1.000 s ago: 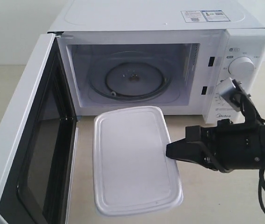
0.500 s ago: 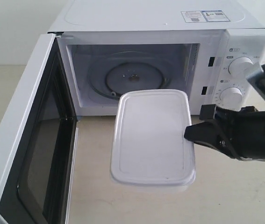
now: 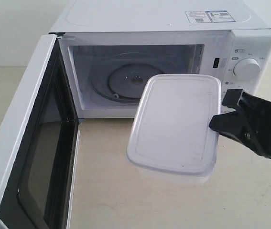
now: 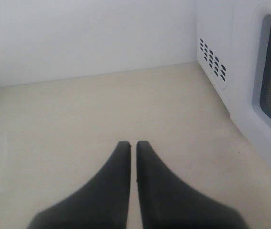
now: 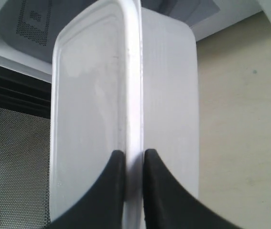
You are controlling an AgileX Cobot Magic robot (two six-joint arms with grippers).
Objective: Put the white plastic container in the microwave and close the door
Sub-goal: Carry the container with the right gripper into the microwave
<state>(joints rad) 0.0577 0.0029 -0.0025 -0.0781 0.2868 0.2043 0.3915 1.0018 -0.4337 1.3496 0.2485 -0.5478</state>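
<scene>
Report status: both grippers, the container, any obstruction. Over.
Right gripper shut on white plastic container rim, held in air before microwave. Left gripper shut, empty. Door wide open; nothing blocks the opening.

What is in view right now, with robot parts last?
white plastic container: one, translucent white, lidded, held before the microwave's opening, not inside.
microwave: one, white, back of the table.
door: one, white, dark inner face, open at left.
glass turntable: one, clear, inside the cavity.
knob: one visible, white, right panel.
stickers: two, white, microwave top.
table: one, beige.
right gripper: black, clamped on the container's rim.
left gripper: black, shut, empty, above the table.
</scene>
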